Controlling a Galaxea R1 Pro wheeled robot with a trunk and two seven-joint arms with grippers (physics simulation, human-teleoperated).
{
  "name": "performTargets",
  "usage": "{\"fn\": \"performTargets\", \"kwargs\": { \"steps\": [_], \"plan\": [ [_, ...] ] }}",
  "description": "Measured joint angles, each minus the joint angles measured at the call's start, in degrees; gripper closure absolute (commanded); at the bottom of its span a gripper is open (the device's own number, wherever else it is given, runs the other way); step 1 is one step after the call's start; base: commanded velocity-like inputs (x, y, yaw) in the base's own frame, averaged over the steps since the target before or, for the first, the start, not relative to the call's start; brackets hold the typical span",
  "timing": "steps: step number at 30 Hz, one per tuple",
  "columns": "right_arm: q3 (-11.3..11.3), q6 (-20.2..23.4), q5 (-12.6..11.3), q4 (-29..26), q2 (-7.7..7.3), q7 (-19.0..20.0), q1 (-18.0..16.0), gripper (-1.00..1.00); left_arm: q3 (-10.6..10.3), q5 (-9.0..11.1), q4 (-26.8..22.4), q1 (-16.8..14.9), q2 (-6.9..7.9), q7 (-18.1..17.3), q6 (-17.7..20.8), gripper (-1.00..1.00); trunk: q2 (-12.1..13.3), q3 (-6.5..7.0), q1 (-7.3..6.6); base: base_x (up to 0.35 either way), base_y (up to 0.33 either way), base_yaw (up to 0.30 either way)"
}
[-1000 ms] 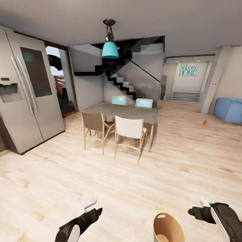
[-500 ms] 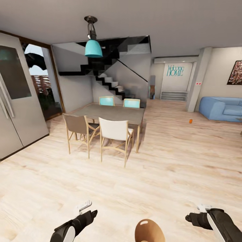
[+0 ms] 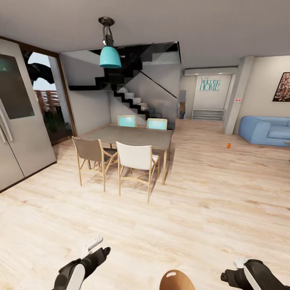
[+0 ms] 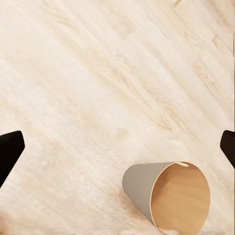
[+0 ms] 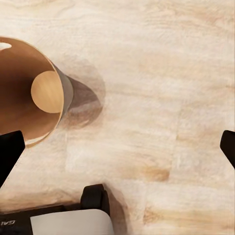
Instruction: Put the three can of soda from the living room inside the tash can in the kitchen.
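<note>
One orange can of soda [image 3: 228,145] stands on the pale wood floor far ahead to the right, near the blue sofa [image 3: 264,129]. The other two cans are out of view. The trash can [image 3: 176,280] stands on the floor just in front of me, between my arms, with its tan inside and handle hole showing. It is empty, as seen in the left wrist view [image 4: 169,196] and the right wrist view [image 5: 24,93]. My left gripper [image 3: 90,245] and right gripper [image 3: 238,264] hang low over the floor. Both are open and hold nothing.
A grey dining table [image 3: 137,136] with several chairs stands ahead at left, under a teal lamp [image 3: 110,56]. The steel fridge [image 3: 16,121] is at far left. Stairs [image 3: 133,98] rise behind. Open floor runs right toward the sofa.
The whole view has swung to the right, so the fridge slid left and the sofa came in. The trash can and the right gripper sit lower in the picture. Both grippers stay open.
</note>
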Motion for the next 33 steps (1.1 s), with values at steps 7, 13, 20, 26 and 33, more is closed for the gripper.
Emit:
{"fn": "performTargets", "kwargs": {
  "steps": [7,13,20,26,33],
  "plan": [
    [0.0,-2.8,0.0,11.5,6.56,-1.8,-7.7,-1.0,-2.5,7.9,-1.0,-1.4,0.58,3.3,5.9,-1.0,-2.8,-1.26,1.54,0.003,-0.001,0.0],
    [-0.1,-2.7,0.1,13.3,8.99,-5.5,-9.9,-1.0,-3.0,8.4,0.6,-2.7,0.77,3.8,6.4,-1.0,-5.2,-2.33,2.85,0.0,0.0,0.0],
    [-0.1,5.8,0.0,13.9,7.77,-6.0,-17.2,-1.0,-3.0,8.7,1.1,-3.1,0.7,3.9,6.4,-1.0,-8.0,-3.59,4.39,0.0,0.0,0.0],
    [0.3,7.9,0.1,14.1,7.63,-6.1,-18.4,-1.0,-3.0,8.4,1.3,-3.4,0.75,4.0,5.2,-1.0,-10.4,-4.67,5.71,0.0,0.0,0.0],
    [0.3,3.8,0.2,14.1,7.25,-4.3,-18.4,-1.0,-2.9,8.3,1.7,-3.4,0.91,4.0,4.8,-1.0,-13.2,-5.93,7.25,0.0,0.0,0.0]
  ]
}}
